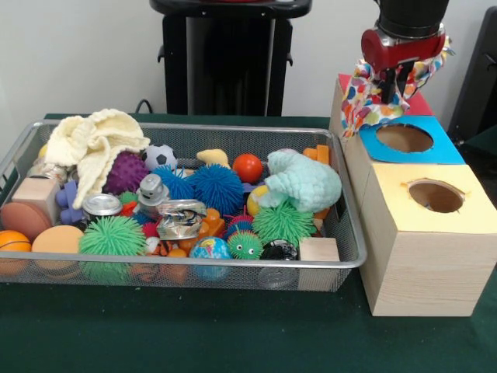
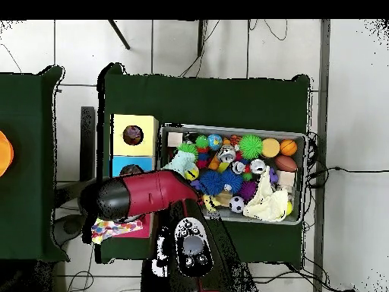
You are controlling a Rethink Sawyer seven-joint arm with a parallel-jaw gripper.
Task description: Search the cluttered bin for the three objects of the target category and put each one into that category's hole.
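Note:
My gripper (image 1: 392, 84) hangs at the upper right, shut on a white polka-dot cloth (image 1: 359, 97) that drapes on both sides of it. The cloth hangs over the back edge of the blue-topped box, in front of the red-topped box. In the overhead view the cloth (image 2: 114, 228) lies over the red box beside the arm's end. The yellow-topped box's hole (image 1: 436, 196) is nearer the camera and uncovered; it also shows in the overhead view (image 2: 133, 135). The wire mesh bin (image 1: 233, 264) lies to the left, full of toys. No second polka-dot cloth shows.
In the bin are a cream knitted cloth (image 1: 93, 140), a mint fluffy cloth (image 1: 304, 183), spiky rubber balls (image 1: 112, 237), crushed cans (image 1: 180, 219) and wooden blocks (image 1: 318, 250). The blue-topped box's hole (image 1: 404, 138) lies just below the gripper. The red-topped box (image 1: 422, 105) stands behind.

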